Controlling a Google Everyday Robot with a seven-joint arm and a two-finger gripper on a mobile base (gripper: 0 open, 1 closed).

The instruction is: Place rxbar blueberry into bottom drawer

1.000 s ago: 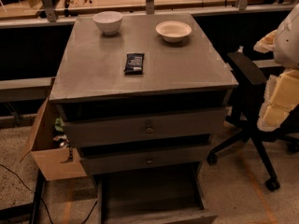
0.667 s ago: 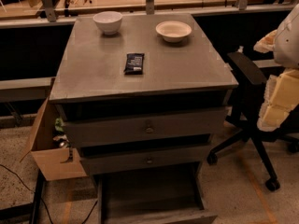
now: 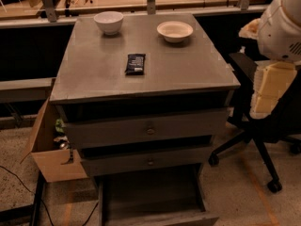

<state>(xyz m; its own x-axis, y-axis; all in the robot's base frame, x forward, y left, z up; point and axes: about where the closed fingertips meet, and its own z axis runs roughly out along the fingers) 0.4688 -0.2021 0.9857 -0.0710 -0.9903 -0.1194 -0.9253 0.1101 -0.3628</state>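
rxbar blueberry (image 3: 135, 63) on cabinet top (image 3: 193, 67), gripper (image 3: 269, 92) well apart, right

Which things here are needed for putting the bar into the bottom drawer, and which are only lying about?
Needed: rxbar blueberry on the cabinet top; bottom drawer, open; gripper at the right edge.
Lying about: deep white bowl, shallow white bowl, cardboard box, office chair.

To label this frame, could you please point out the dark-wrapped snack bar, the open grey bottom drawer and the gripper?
Dark-wrapped rxbar blueberry (image 3: 135, 63): camera view, wrapper's middle.
Grey bottom drawer (image 3: 153, 197): camera view, bare dark floor.
Gripper (image 3: 268, 95): camera view, cream body, right of cabinet.
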